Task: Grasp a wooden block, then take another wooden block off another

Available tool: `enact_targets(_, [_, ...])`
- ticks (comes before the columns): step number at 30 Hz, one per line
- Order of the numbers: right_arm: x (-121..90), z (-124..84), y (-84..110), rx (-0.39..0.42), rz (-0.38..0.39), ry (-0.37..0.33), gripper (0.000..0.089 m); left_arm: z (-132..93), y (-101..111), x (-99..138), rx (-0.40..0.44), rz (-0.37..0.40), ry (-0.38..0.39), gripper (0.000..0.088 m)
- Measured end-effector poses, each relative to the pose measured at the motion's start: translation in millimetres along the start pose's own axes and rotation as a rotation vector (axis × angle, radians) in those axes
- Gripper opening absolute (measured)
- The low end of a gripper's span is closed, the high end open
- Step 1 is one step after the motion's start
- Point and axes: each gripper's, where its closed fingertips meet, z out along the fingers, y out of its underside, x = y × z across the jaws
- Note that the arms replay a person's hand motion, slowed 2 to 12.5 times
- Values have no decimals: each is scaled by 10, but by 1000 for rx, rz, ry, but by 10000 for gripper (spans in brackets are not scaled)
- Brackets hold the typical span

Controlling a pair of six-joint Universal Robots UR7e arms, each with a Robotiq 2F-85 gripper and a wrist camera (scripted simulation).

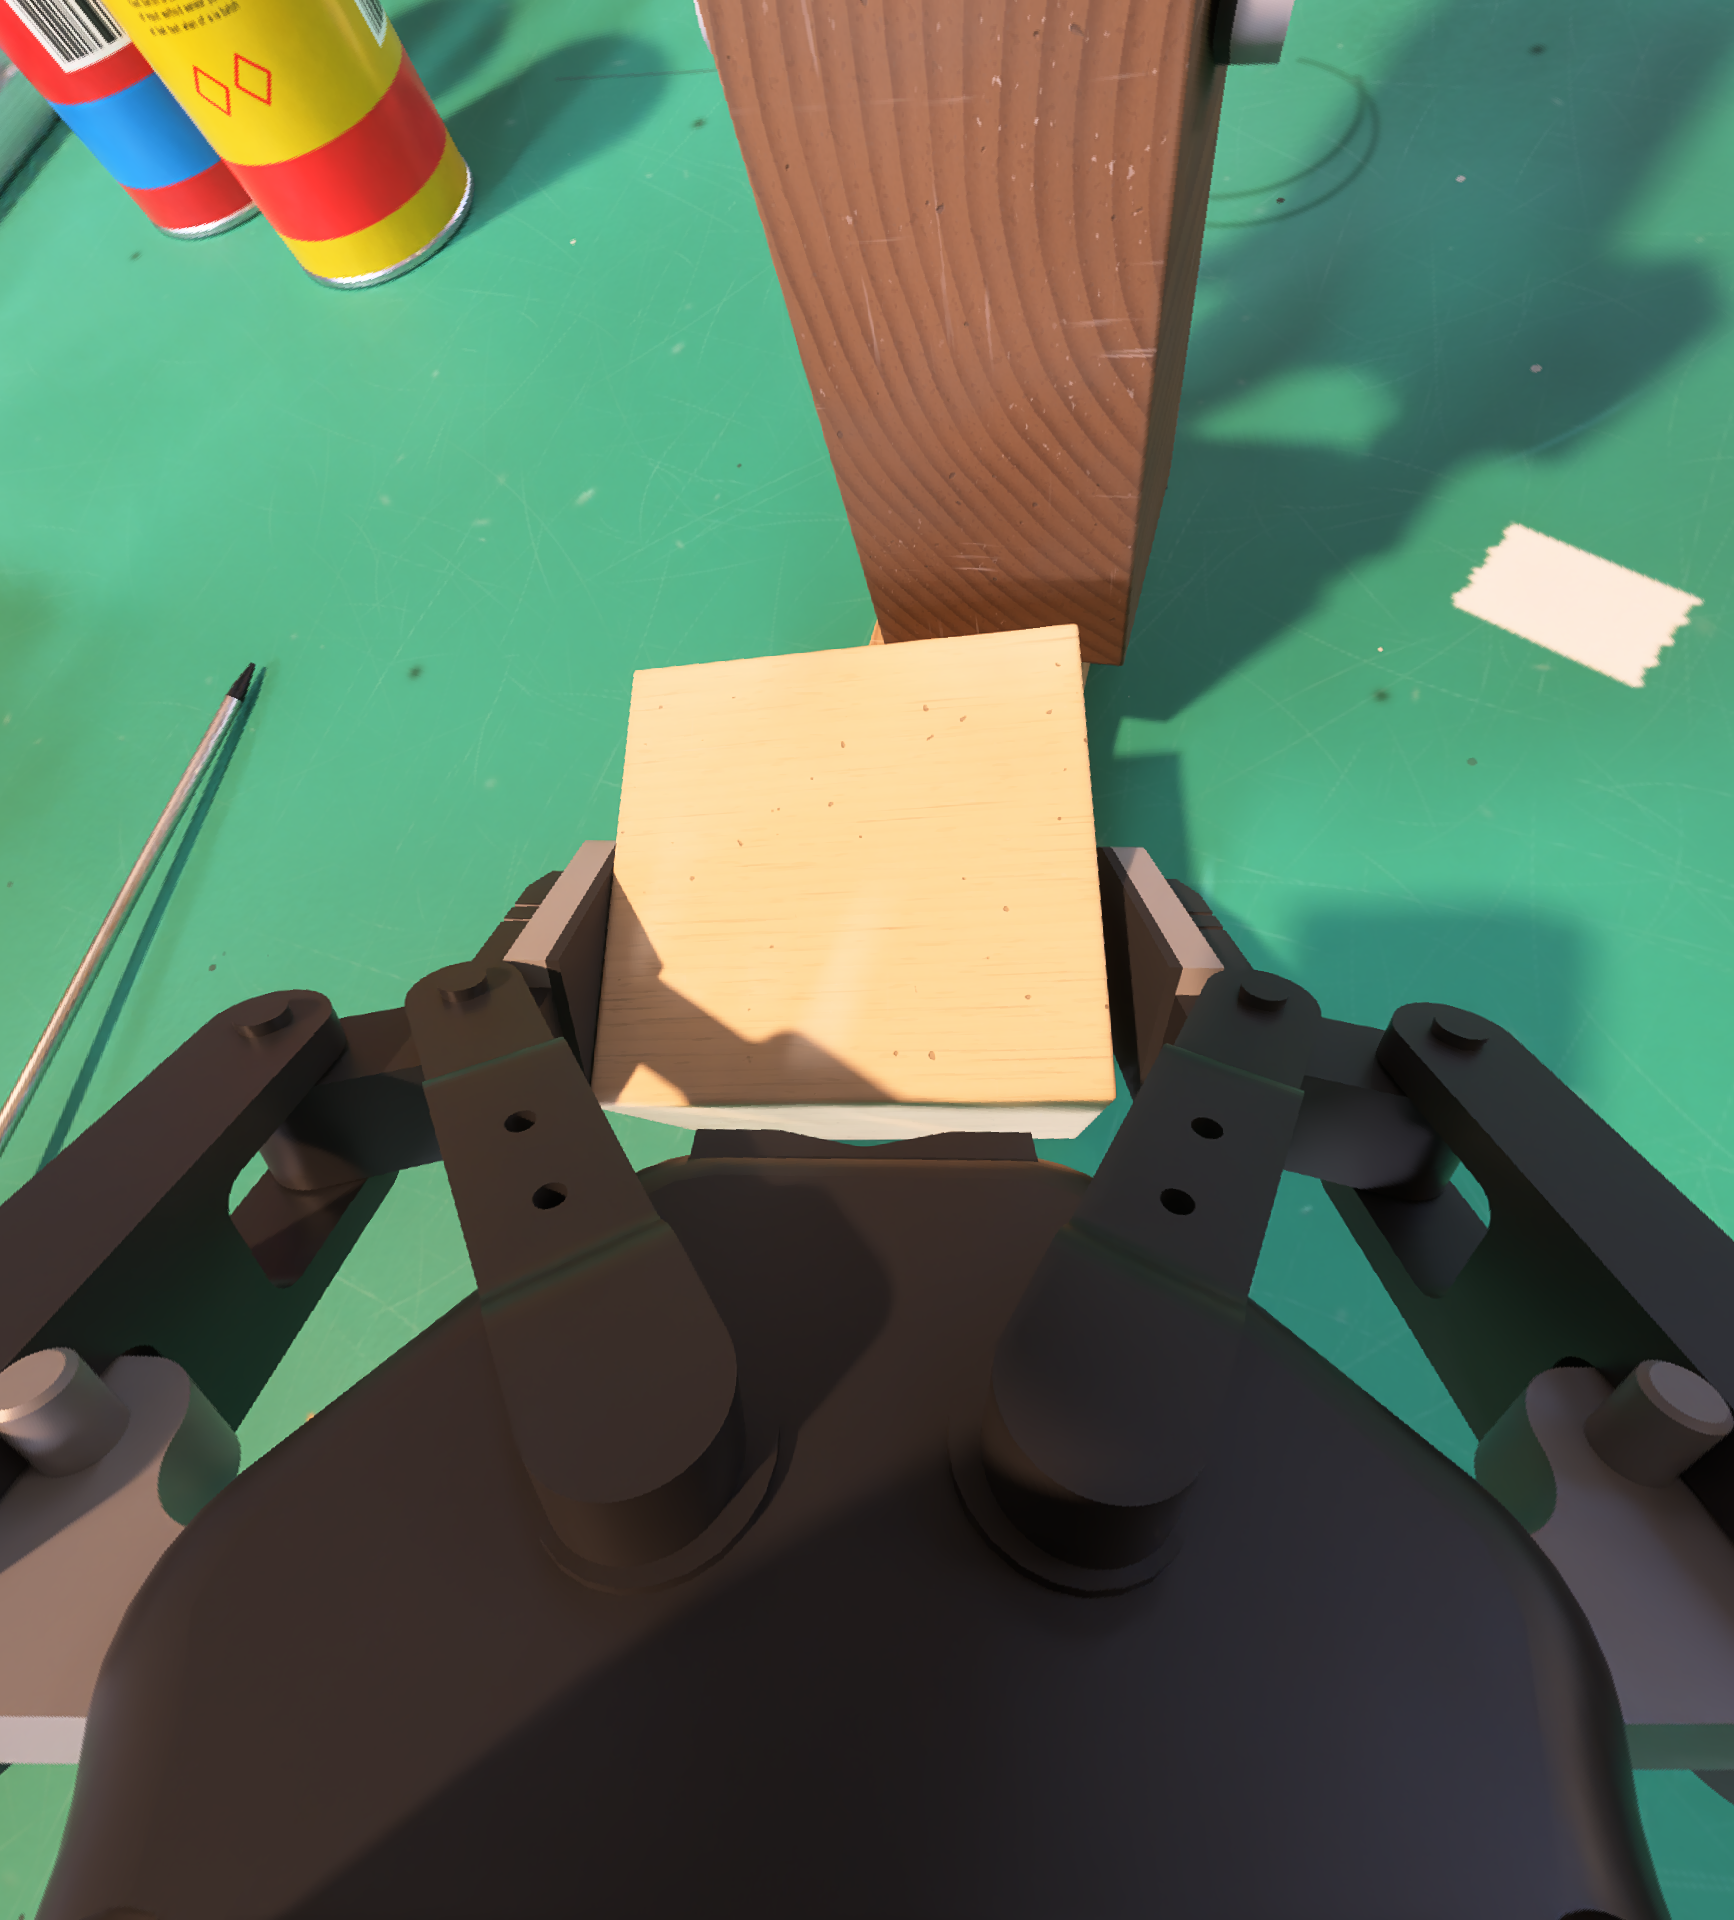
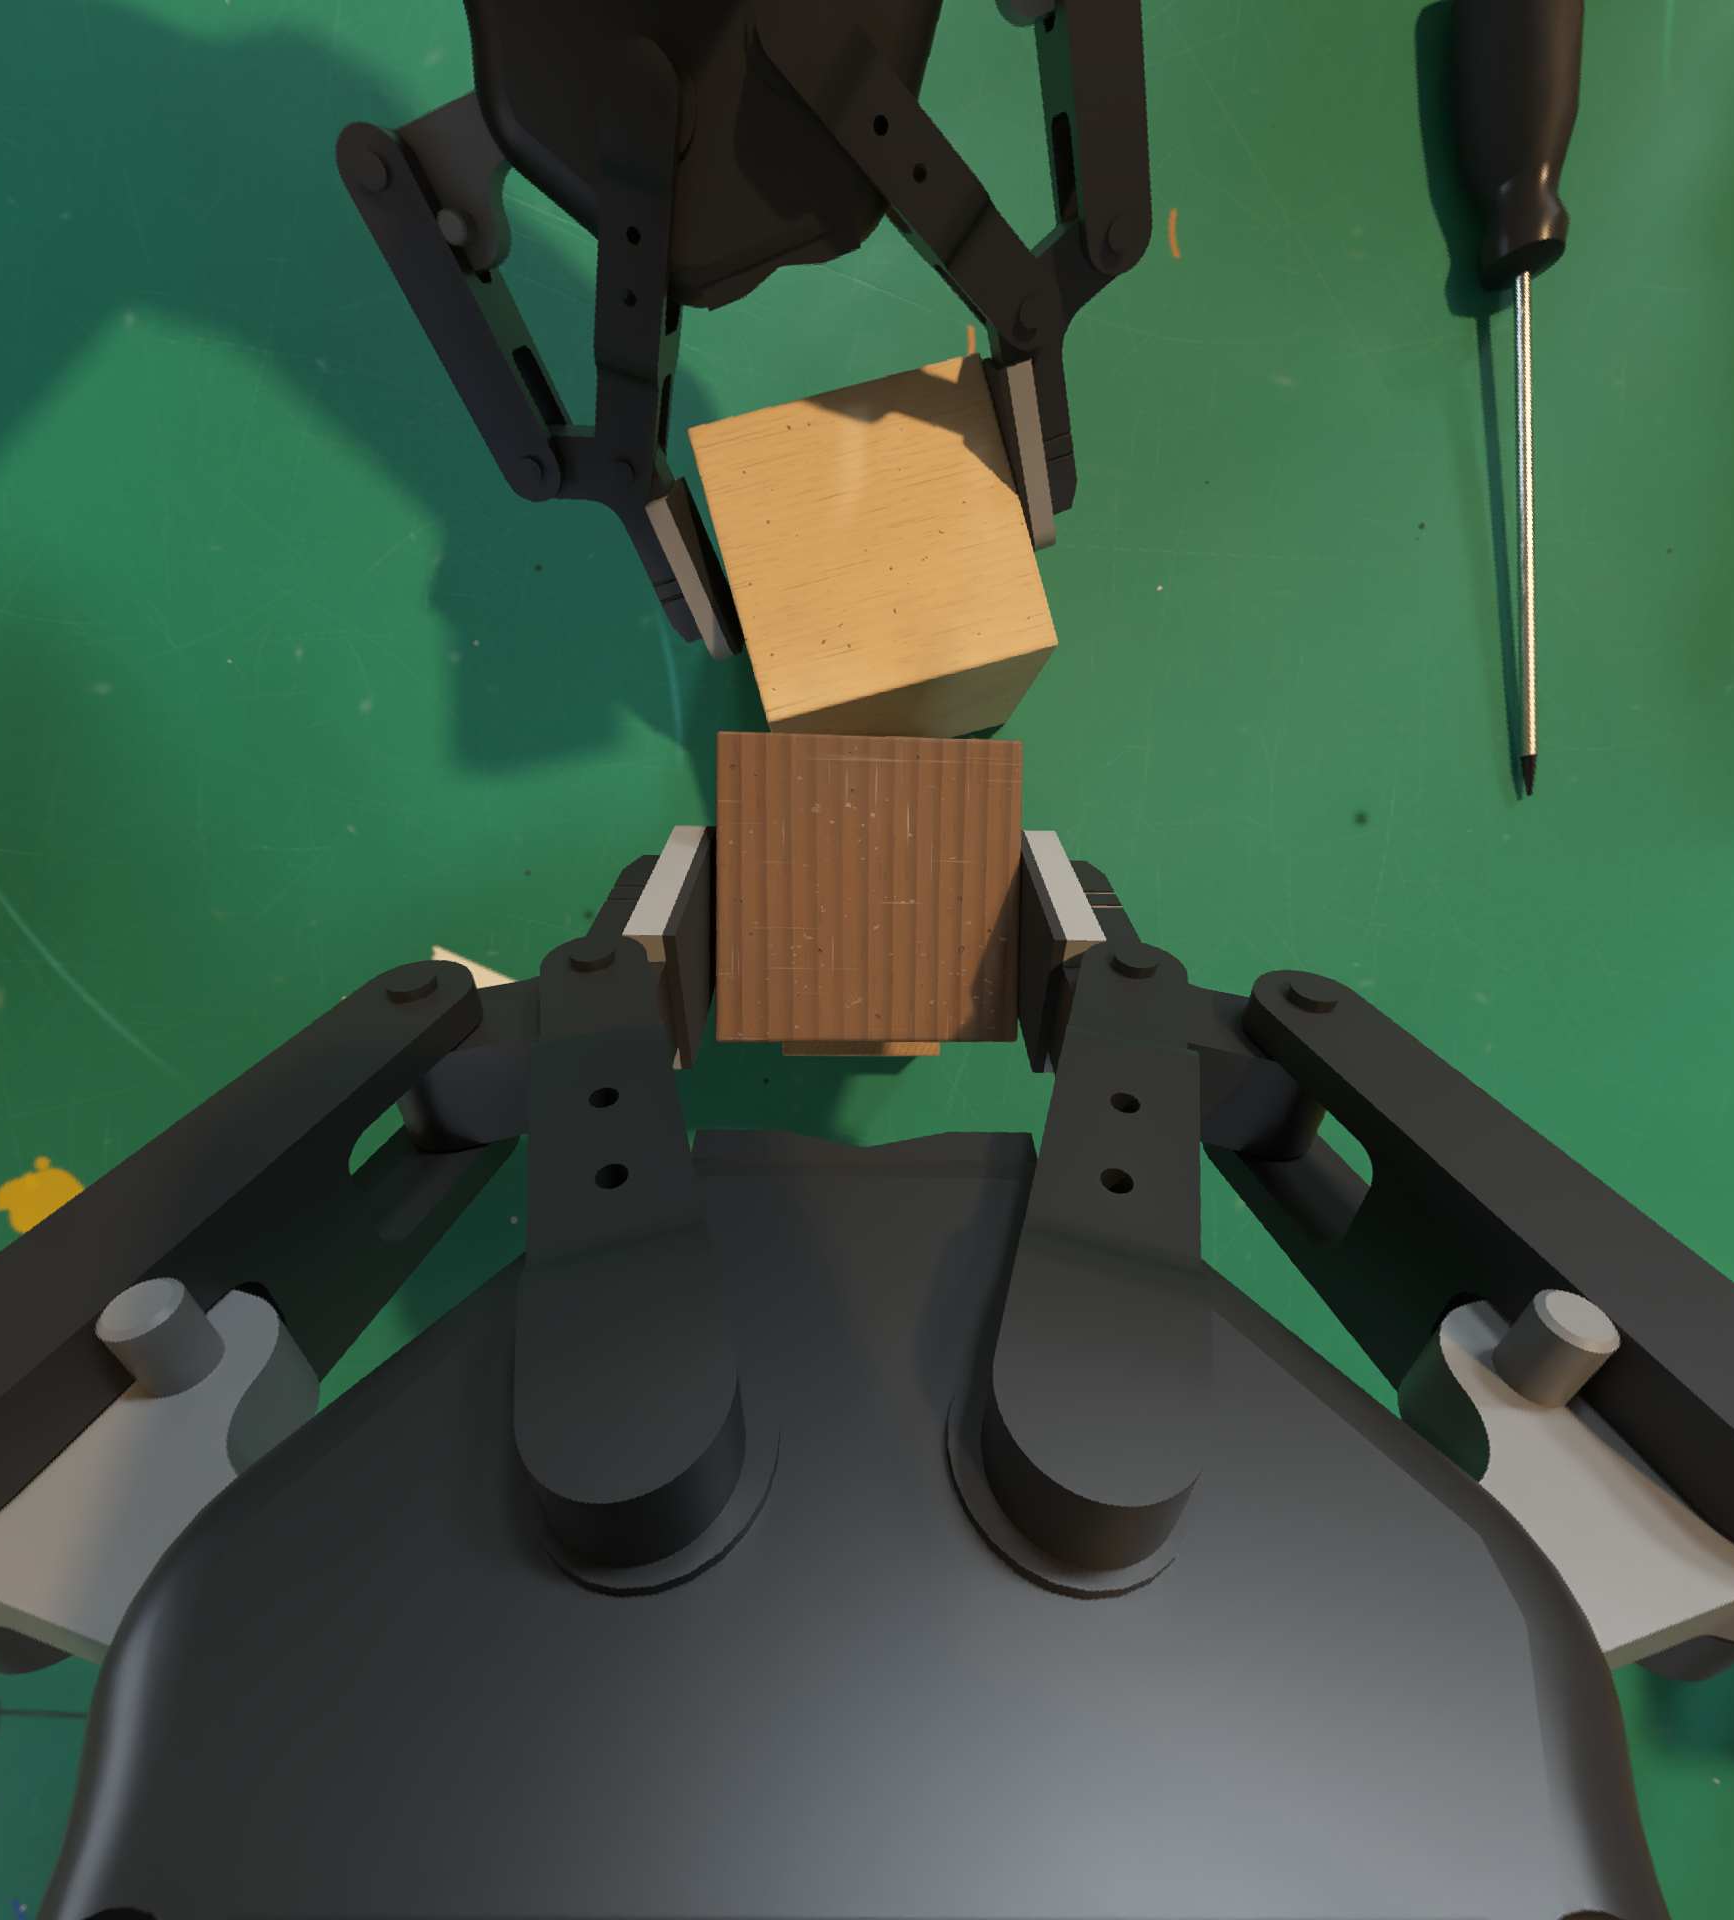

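- Green mat (image 1: 427, 520): work surface for everything.
- Right gripper (image 2: 868, 935): fingers closed on the dark wooden block (image 2: 868, 883), seemingly to lift it off a pale piece just showing beneath, though that is mostly hidden.
- Left gripper (image 1: 858, 935): pads clamp the light wooden block (image 1: 858, 883), at twelve o'clock from the dark one.
- Two cans (image 1: 323, 135), eleven o'clock: contents unseen.
- Screwdriver (image 2: 1523, 416), one o'clock.

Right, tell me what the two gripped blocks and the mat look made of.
Pale block: light, smooth unvarnished wood, judging by fine straight grain.
Dark block: brown wood, matte, with ridged grain and scratches.
Mat: green, probably rubber or vinyl cutting mat, scuffed with faint scratches.
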Motion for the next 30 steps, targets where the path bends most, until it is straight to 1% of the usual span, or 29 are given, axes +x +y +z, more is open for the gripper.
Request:
enact_targets(5, [-10,-19,10,14,29,-41,468,4,-7,11,-1,7,1,730])
enact_targets(13, [-52,-49,-7,54,99,-135,468,2,-14,18,-6,26,-5,730])
enact_targets(22, [-68,-72,3,54,140,-184,468,2,-25,36,-6,45,-10,730])
enact_targets(30, [-109,-113,-15,78,222,-285,468,-2,-33,60,-6,65,-10,730])
